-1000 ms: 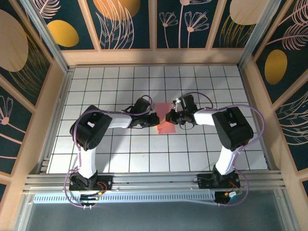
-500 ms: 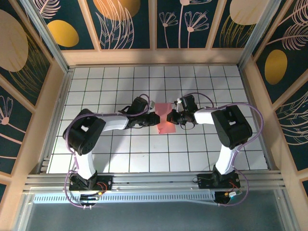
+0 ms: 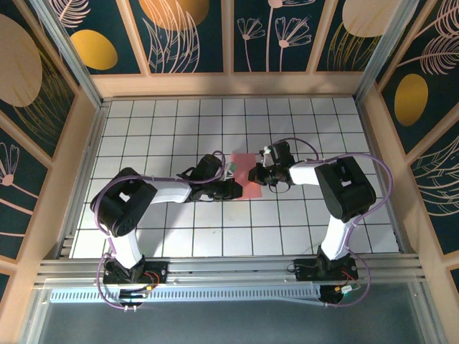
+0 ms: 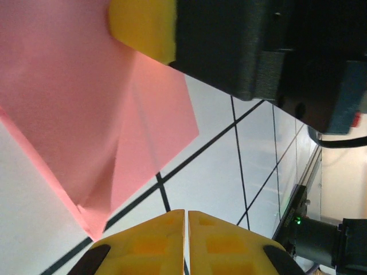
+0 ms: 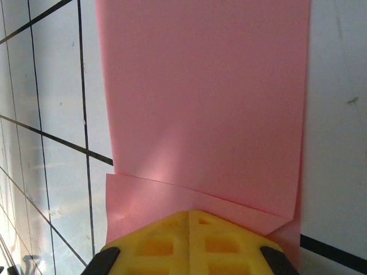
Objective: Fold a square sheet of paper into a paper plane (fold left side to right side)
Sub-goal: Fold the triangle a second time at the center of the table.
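Observation:
The square sheet of paper (image 3: 242, 165) lies folded over in salmon-pink layers on the white tiles at mid-table. In the right wrist view, one layer of the paper (image 5: 200, 86) ends in a straight edge over a lower flap. My right gripper (image 3: 255, 174) is shut, and its yellow tips (image 5: 191, 213) rest on that lower flap. My left gripper (image 3: 235, 188) is shut with nothing between its fingers, and it sits just off the sheet's near left corner. In the left wrist view it (image 4: 187, 213) hovers over bare tile beside the creased paper (image 4: 86, 114). The right gripper's yellow pad (image 4: 143, 26) presses on the paper's far part.
The white grid-tile table (image 3: 179, 129) is ringed by wooden walls (image 3: 79, 143). An aluminium rail (image 3: 229, 269) with both arm bases runs along the near edge. Both forearms lie low and meet at the centre.
My left gripper slid from the sheet's left edge toward the near side and came off the paper. Its fingers rose higher. The right gripper stayed pressed on the sheet.

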Motion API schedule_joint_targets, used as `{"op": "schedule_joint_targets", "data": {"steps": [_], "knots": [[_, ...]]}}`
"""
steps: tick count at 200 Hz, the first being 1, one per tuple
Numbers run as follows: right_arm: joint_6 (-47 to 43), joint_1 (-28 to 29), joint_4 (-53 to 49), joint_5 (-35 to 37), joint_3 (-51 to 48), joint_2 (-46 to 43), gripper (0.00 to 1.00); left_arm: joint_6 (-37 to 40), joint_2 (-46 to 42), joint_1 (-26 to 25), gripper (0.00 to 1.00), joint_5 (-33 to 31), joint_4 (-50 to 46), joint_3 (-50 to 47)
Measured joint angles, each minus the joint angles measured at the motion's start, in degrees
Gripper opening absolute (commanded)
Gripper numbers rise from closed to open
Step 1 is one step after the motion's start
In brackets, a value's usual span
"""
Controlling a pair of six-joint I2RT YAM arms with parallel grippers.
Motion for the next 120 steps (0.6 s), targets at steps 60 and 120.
{"op": "schedule_joint_targets", "data": {"steps": [60, 120], "knots": [[-0.02, 0.07, -0.02, 0.04, 0.0, 0.0, 0.0, -0.11, 2.27, 0.04, 0.09, -0.59, 0.07, 0.02], [-0.02, 0.07, -0.09, 0.02, 0.07, 0.0, 0.0, -0.7, 4.22, 0.04, 0.09, -0.83, 1.46, 0.33]]}}
